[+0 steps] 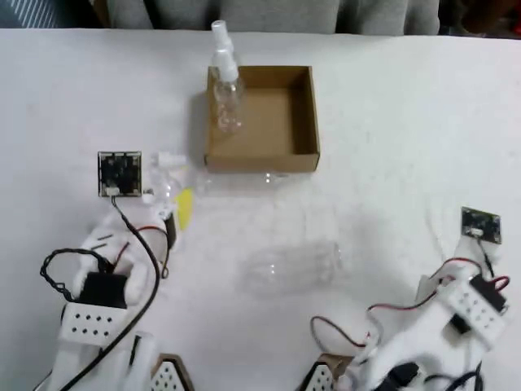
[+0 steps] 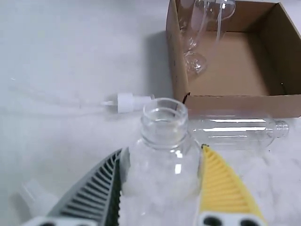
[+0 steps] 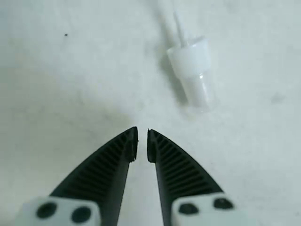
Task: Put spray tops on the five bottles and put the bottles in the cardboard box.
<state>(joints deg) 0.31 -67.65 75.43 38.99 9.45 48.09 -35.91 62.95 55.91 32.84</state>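
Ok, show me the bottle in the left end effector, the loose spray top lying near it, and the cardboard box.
bottle (image 2: 163, 123): left wrist view, open neck.
spray top (image 2: 129, 101): left wrist view, white collar.
cardboard box (image 2: 235, 104): left wrist view, near wall.

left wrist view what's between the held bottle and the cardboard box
A second bottle, uncapped, lies on its side along the near wall of the cardboard box. The left wrist view shows it, beyond the held bottle in the left hand.
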